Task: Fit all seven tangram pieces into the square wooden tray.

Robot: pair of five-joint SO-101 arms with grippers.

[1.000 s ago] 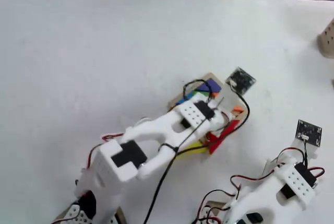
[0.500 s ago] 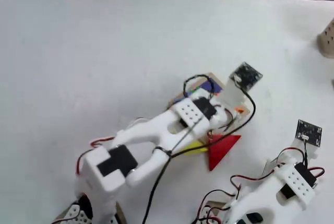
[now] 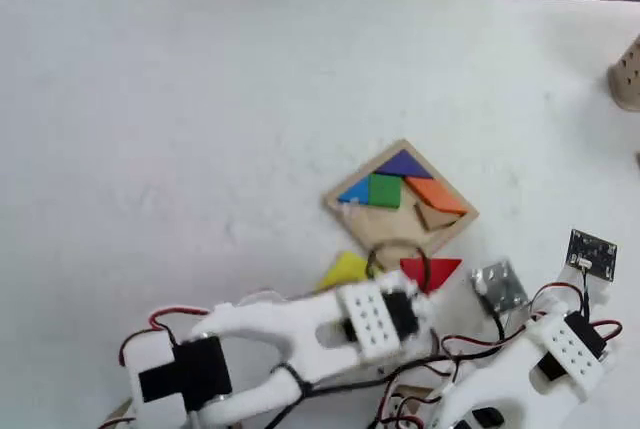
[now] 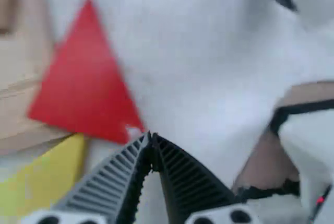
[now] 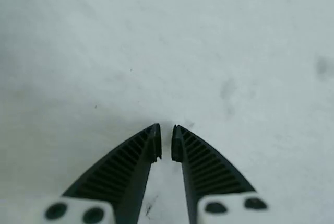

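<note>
High view: the tray [image 3: 385, 227] sits mid-desk as a diamond, coloured pieces filling its far half. The red triangle [image 3: 430, 271] and yellow piece [image 3: 345, 269] lie just outside its near edge.

Left wrist view: the left fingers [image 4: 109, 177] are pinched together, empty, beside the red triangle [image 4: 86, 88]. A nudge like this could shove the loose tray or ride the triangle onto its rim.

Right wrist view: the right fingers [image 5: 125, 174] show a narrow gap, holding nothing, over the bare white desk [image 5: 167, 36]. The room beyond the desk's far edge is dark.
</note>
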